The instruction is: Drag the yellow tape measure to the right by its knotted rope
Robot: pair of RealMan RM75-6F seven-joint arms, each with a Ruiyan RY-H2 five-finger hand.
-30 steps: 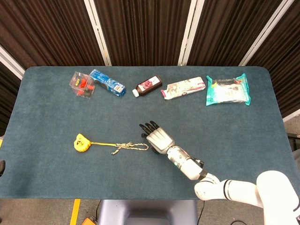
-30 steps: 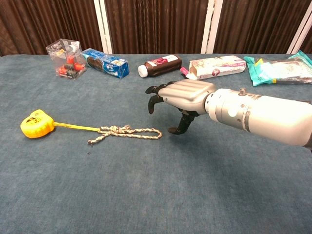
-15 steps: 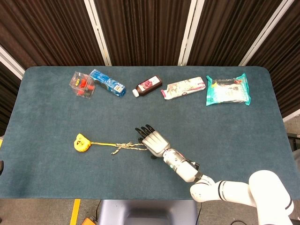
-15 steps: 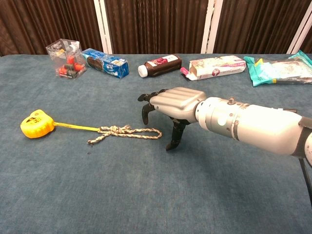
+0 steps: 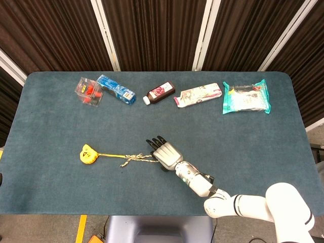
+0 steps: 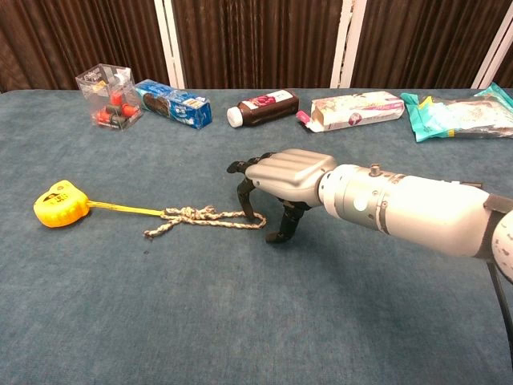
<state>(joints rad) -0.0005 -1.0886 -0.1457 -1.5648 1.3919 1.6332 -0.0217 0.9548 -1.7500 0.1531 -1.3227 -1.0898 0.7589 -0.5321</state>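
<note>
The yellow tape measure (image 5: 87,154) (image 6: 58,204) lies on the blue-grey table at the left. Its thin yellow tape leads right into a knotted rope (image 5: 132,158) (image 6: 200,216) that ends in a loop. My right hand (image 5: 166,153) (image 6: 284,172) hovers palm down over that loop's right end. One finger points down and touches the loop, while the thumb stands on the cloth a little further right, apart from it. I cannot see the rope pinched. My left hand shows in neither view.
Along the far edge lie a clear box (image 5: 88,91) with red items, a blue packet (image 5: 116,89), a brown bottle (image 5: 161,93), a white pouch (image 5: 198,94) and a teal packet (image 5: 246,97). Bare cloth stretches to the right of the hand.
My right hand moved left and dropped from above the cloth onto the rope's loop end. Tape measure and rope have not shifted.
</note>
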